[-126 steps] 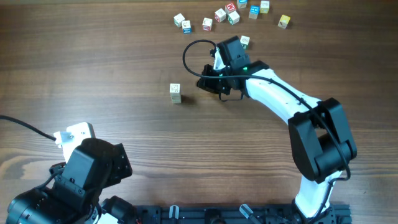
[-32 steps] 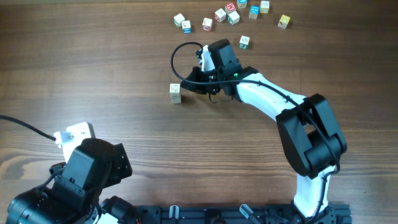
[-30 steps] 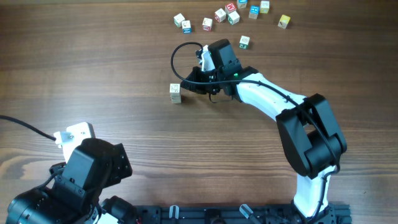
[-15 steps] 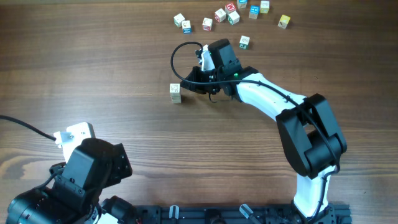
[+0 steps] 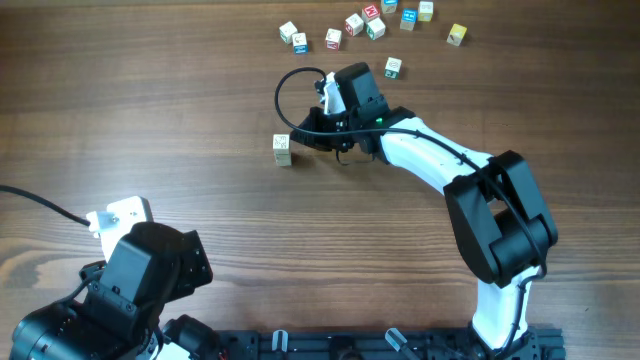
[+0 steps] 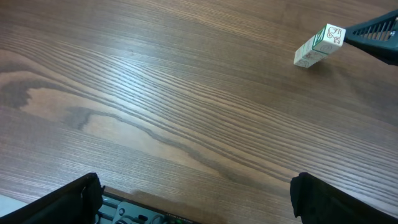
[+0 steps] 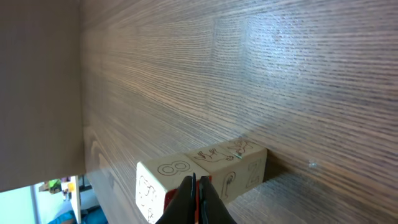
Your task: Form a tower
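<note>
Change since earlier: compared with about four seconds ago, the right arm point(image 5: 440, 165) has swung toward the left of the overhead frame, bringing its wrist close to the tower. Over the last second nothing has shifted.
Tower: the tower point(image 5: 283, 150) is two whitish cubes with green markings, one on top of the other. It stands left of centre in the overhead view, alone on the bare table point(image 5: 180, 90).
Tower, left wrist view: the tower point(image 6: 318, 45) shows in the upper right corner and appears tilted in the frame. A green mark shows on its side and a line drawing on its top face.
Tower, right wrist view: the tower point(image 7: 205, 169) fills the lower middle. Its two cubes appear side by side because the camera is turned, with outline drawings on their faces.
Right gripper: the right gripper point(image 5: 308, 138) points at the tower from the right side of the overhead frame, just beside it.
Right jaws: pressed together with nothing between them. Seen from their own wrist camera, the right gripper point(image 7: 196, 190) shows as one dark tip in front of the tower. Whether it touches the cubes cannot be told.
Left gripper: the left gripper point(image 6: 194, 186) has its jaws spread wide, one dark finger at each lower corner of its view and only wood between them.
Left arm: the left arm point(image 5: 150, 275) sits in the lower left of the overhead frame, well apart from the tower.
Loose cubes: the loose cubes point(image 5: 360, 22) lie scattered along the top edge, with one more cube point(image 5: 393, 67) just below them.
Cable: a black cable point(image 5: 285, 85) loops out from the right wrist, above the tower.
</note>
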`<state>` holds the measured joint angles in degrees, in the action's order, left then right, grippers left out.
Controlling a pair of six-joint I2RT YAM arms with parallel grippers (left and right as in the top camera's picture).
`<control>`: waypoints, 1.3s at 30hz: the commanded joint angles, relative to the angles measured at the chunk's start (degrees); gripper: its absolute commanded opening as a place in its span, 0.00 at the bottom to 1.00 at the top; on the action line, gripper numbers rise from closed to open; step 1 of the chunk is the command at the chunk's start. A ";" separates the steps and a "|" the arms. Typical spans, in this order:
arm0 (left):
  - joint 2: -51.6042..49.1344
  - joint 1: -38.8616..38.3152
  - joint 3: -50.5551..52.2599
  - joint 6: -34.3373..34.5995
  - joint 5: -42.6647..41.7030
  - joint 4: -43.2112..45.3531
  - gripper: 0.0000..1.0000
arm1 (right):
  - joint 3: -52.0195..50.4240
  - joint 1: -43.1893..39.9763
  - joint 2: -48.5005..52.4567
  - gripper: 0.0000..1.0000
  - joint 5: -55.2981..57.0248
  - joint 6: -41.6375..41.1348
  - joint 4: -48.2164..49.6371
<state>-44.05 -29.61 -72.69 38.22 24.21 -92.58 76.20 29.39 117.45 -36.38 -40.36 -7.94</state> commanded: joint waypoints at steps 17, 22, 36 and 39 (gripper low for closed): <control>0.02 0.26 0.09 -0.66 1.16 0.17 1.00 | -0.59 0.28 1.16 0.04 -1.11 -0.11 -8.00; 0.02 0.26 0.09 -0.66 1.16 0.17 1.00 | -0.59 0.48 1.05 0.04 -2.75 -0.13 -7.96; 0.02 0.26 0.09 -0.66 1.16 0.17 1.00 | -0.59 1.20 1.05 0.04 -3.19 -0.33 -7.69; 0.02 0.26 0.09 -0.66 1.16 0.17 1.00 | -0.59 1.42 1.05 0.04 -3.17 -0.31 -7.32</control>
<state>-44.05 -29.61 -72.69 38.24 24.21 -92.58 76.18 30.35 117.45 -38.57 -40.53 -15.81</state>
